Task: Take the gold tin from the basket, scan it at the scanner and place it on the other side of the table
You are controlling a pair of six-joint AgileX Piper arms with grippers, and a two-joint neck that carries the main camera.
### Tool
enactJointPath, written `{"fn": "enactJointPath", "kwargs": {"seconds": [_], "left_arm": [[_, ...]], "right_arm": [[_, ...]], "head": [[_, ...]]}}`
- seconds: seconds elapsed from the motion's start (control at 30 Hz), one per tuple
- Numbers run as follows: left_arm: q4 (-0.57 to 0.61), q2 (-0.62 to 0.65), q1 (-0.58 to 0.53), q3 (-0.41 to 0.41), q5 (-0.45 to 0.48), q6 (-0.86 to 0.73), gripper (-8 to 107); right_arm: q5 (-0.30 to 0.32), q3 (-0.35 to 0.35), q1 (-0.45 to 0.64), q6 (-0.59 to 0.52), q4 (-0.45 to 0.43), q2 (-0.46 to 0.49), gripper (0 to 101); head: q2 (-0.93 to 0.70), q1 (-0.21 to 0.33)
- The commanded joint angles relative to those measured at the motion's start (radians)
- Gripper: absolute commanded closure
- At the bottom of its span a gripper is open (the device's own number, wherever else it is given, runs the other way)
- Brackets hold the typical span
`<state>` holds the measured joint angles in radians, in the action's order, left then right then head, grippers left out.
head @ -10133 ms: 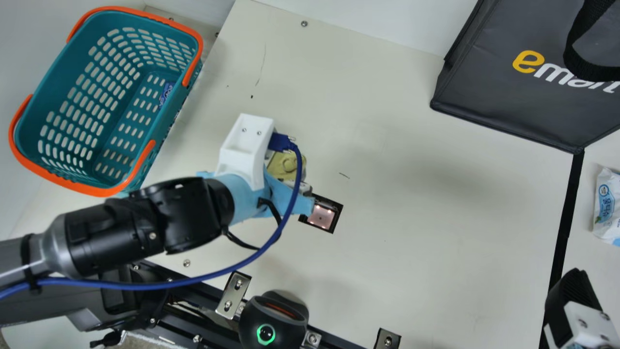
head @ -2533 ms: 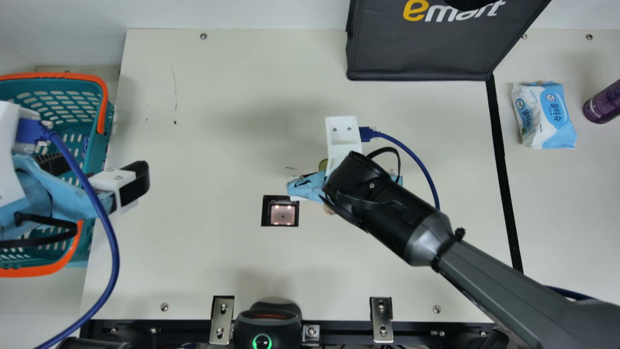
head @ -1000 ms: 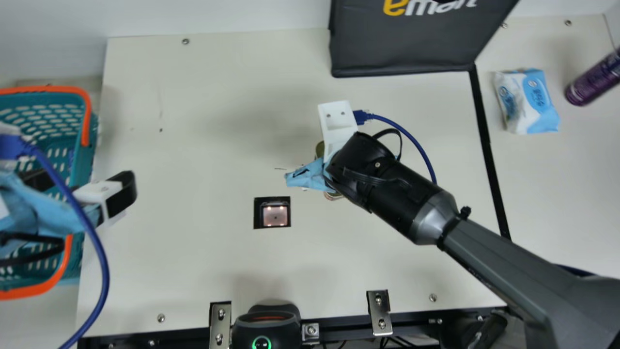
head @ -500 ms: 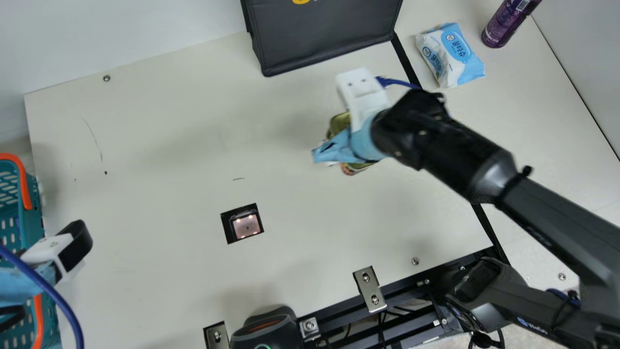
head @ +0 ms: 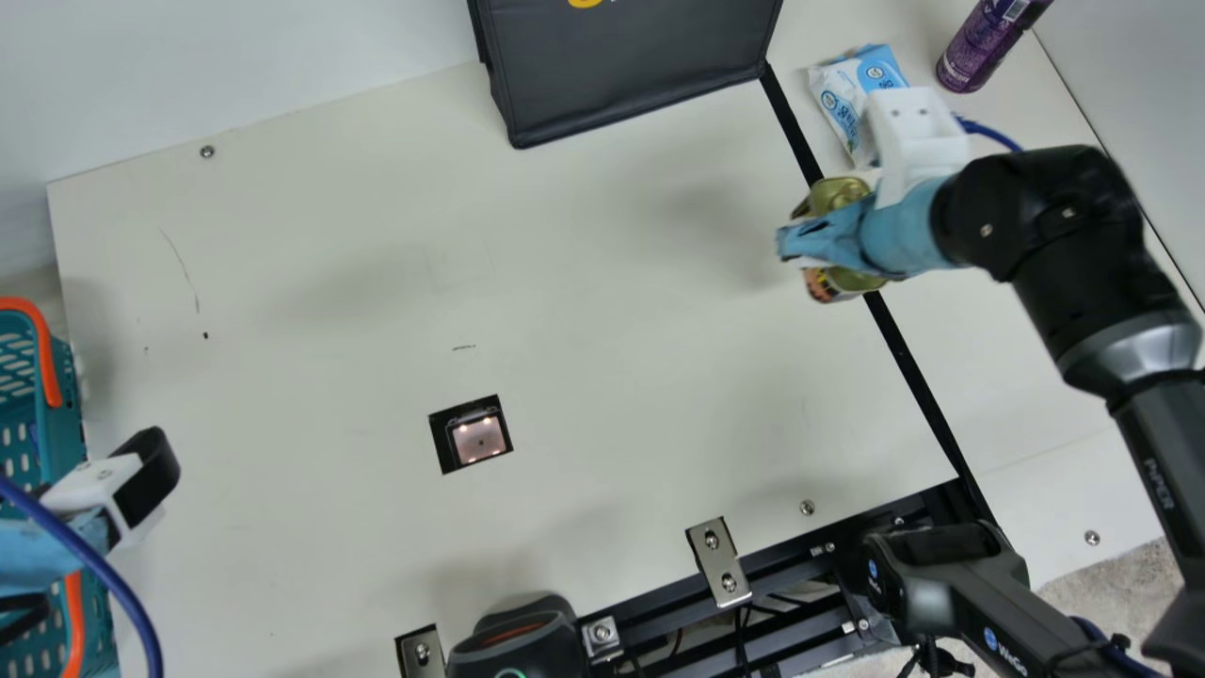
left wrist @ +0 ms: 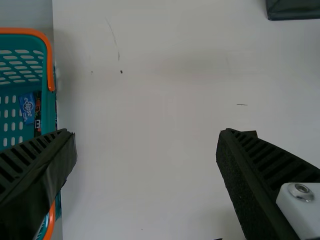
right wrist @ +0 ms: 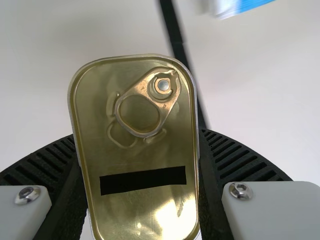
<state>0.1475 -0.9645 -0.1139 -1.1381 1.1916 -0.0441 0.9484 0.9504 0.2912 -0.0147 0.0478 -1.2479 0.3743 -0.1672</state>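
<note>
In the main view my right gripper (head: 817,239) is at the black line right of the table's middle, shut on the gold tin (head: 841,191). In the right wrist view the ribbed fingers of the right gripper (right wrist: 137,142) press both long sides of the tin (right wrist: 140,155), its ring-pull lid facing the camera. The scanner (head: 478,439) lies lit in the table, well left of the tin. My left gripper (head: 118,485) is beside the basket (head: 58,414) at the left edge. In the left wrist view the left gripper (left wrist: 148,137) stands open, nothing between its fingers; the basket (left wrist: 48,105) holds small packs.
A dark bag (head: 631,66) stands at the back. Beyond the black line (head: 908,363) lie a wipes pack (head: 843,99), close behind the right gripper, and a purple bottle (head: 984,47). A black device (head: 518,640) sits at the front edge.
Ten seconds ago my left gripper was by the scanner with the tin; it is now back by the basket. The right gripper took hold of the tin and has carried it rightward to the line.
</note>
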Motion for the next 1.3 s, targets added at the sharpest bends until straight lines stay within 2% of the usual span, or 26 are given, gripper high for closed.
{"fn": "enactJointPath", "kwargs": {"seconds": [0.0, 0.2, 0.37, 0.83, 1.03, 1.27], "left_arm": [[0.000, 0.000, 0.000, 0.000, 0.000, 0.000, 9], [0.000, 0.000, 0.000, 0.000, 0.000, 0.000, 9], [0.000, 0.000, 0.000, 0.000, 0.000, 0.000, 9], [0.000, 0.000, 0.000, 0.000, 0.000, 0.000, 9], [0.000, 0.000, 0.000, 0.000, 0.000, 0.000, 9], [0.000, 0.000, 0.000, 0.000, 0.000, 0.000, 9]], "right_arm": [[-0.003, 0.018, 0.181, -0.135, 0.021, -0.022, 101], [-0.018, 0.087, 0.344, -0.315, 0.055, -0.107, 101], [-0.039, 0.142, 0.415, -0.436, 0.059, -0.173, 101], [-0.149, 0.277, 0.473, -0.619, -0.013, -0.360, 101], [-0.170, 0.336, 0.493, -0.692, -0.012, -0.445, 101], [-0.199, 0.371, 0.525, -0.767, 0.000, -0.527, 101]], "head": [[0.002, 0.029], [0.002, 0.029], [0.002, 0.029], [0.002, 0.029], [0.002, 0.029], [0.002, 0.029]]}}
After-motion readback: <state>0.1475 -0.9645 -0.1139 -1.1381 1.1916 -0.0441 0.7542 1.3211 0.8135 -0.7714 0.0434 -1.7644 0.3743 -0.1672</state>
